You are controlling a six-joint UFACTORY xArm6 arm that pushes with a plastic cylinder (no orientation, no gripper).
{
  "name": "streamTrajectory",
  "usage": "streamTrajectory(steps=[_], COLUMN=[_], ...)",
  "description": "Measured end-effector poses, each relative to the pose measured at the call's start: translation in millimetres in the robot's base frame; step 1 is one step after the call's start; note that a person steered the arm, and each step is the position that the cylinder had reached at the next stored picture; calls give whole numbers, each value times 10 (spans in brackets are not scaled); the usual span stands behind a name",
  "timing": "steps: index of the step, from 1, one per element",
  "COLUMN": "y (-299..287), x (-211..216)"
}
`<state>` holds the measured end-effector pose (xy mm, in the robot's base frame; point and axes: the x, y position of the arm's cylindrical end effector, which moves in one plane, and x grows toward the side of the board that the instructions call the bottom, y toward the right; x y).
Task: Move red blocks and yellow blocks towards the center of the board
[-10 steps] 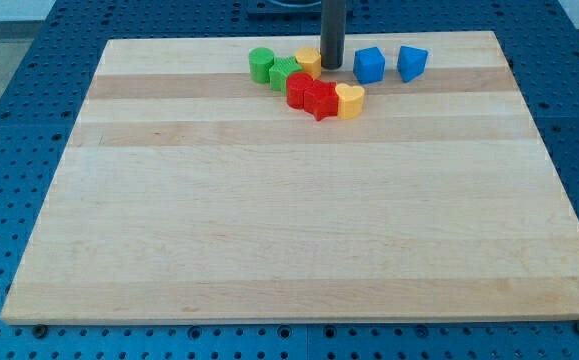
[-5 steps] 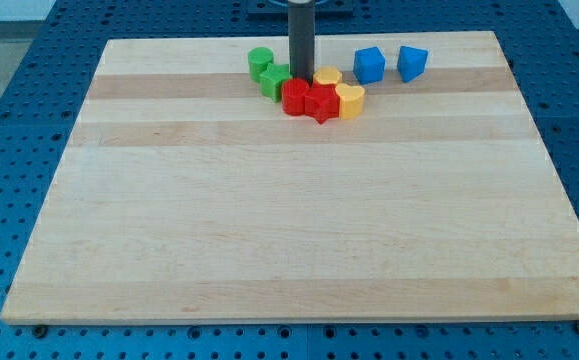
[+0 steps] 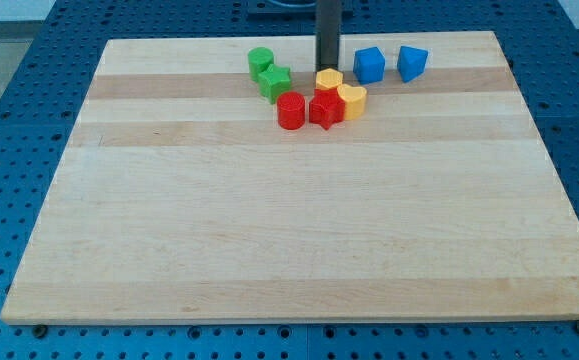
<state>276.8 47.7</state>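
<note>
My tip (image 3: 327,68) rests on the board near the view's top, just above a yellow block (image 3: 329,80). Below that block sit a red star block (image 3: 326,108) and, to its right, a yellow heart block (image 3: 351,100), all three touching. A red cylinder (image 3: 291,110) stands slightly apart to the left of the star. All lie well above the board's middle.
A green cylinder (image 3: 260,63) and a green star block (image 3: 276,82) sit left of my tip. Two blue blocks (image 3: 369,64) (image 3: 412,62) sit to its right near the board's top edge. The wooden board (image 3: 299,220) lies on a blue perforated table.
My tip moved left, then back right to above the yellow block. The red cylinder slid down and left, away from the green star. The yellow block shifted right.
</note>
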Motion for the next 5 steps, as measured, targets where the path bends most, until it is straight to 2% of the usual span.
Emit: streamTrajectory(steps=[3,5], y=[-31,-53], x=[597,528])
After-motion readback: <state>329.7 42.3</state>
